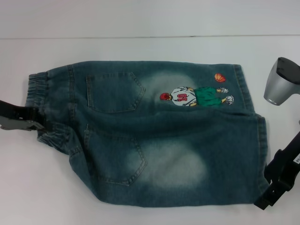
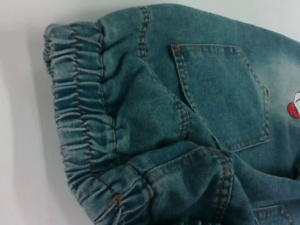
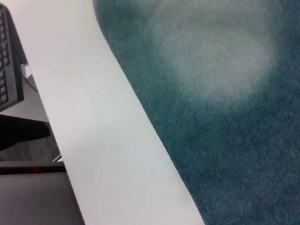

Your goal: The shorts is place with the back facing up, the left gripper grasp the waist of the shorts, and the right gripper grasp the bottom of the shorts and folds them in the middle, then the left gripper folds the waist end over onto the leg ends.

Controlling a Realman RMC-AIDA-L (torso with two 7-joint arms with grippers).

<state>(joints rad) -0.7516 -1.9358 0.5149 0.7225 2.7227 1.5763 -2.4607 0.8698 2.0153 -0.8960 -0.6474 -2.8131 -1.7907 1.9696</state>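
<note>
White tabletop point(image 1: 140, 23) carries the shorts point(image 1: 154, 140); left gripper point(image 1: 28, 123) pinches the waist point(image 1: 35, 86), right gripper point(image 1: 276, 187) is open at the leg ends point(image 1: 260, 154), ready for folding.

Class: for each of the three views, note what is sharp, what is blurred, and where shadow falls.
Head view: shorts evenly lit, print crisp. Left wrist view: waist stitching sharp, soft shadow on the table beside it. Right wrist view: denim fairly sharp, fine weave visible; keyboard off the table edge dim.

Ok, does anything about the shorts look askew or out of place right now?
Yes. The shorts lie back up, but the waist is bunched where the left gripper meets it, with a raised fold below the upper pocket. The right gripper sits at the leg ends.
</note>
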